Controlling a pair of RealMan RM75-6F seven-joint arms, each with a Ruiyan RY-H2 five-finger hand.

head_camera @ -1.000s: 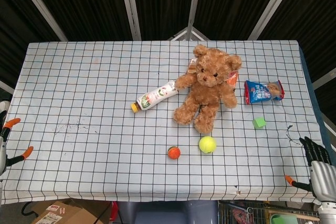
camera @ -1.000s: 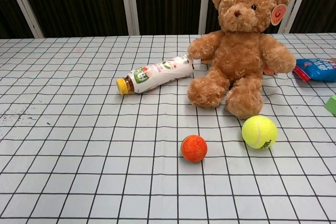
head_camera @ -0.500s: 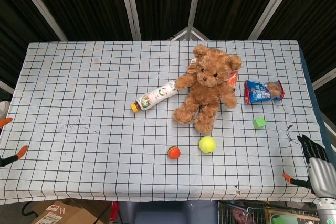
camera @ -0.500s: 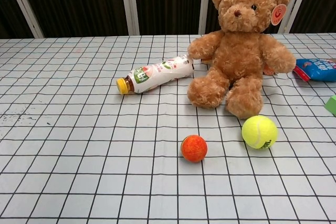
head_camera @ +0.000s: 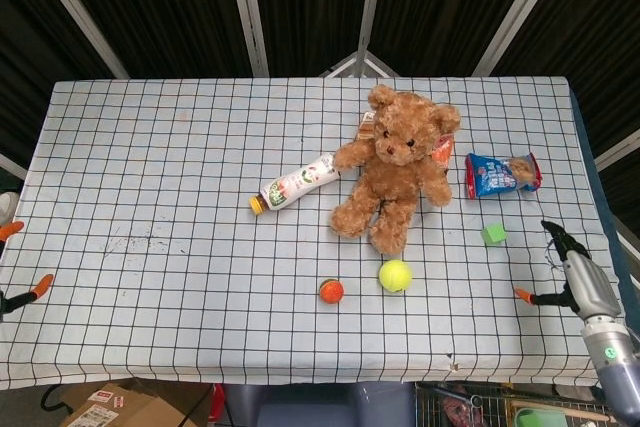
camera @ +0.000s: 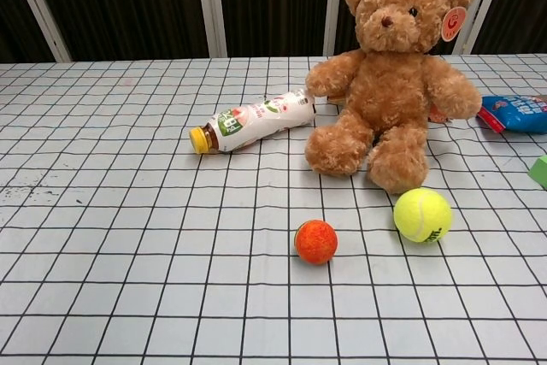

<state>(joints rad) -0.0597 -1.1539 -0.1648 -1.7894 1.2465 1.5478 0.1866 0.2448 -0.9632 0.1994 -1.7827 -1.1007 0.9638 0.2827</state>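
Right hand: fingers apart, empty, over table edge, nearest green block. Left hand: barely visible, fingers apart, empty.

Table: rectangular, covered with a white cloth printed in a black grid, its near edge hanging over the front. Backdrop: dark pleated curtain on the far side, crossed by slanted pale metal bars. Floor, near left, under the table edge: cardboard box. Near right: wire basket. Light: even, indoor.
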